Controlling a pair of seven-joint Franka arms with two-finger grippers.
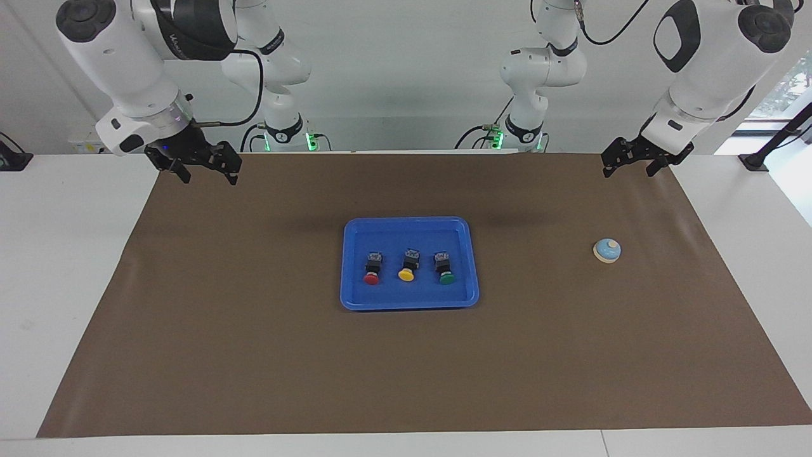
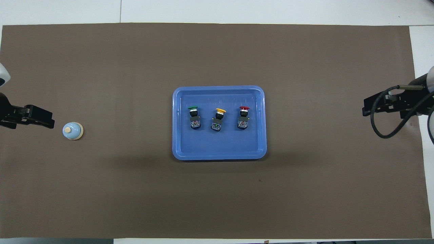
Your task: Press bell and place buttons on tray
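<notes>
facing view: three buttons (image 1: 409, 265) in tray (image 1: 471, 266), bell (image 1: 607, 250) apart.

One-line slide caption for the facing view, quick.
Red, yellow and green buttons lie in the blue tray; bell apart; left gripper and right gripper raised, open.
</notes>
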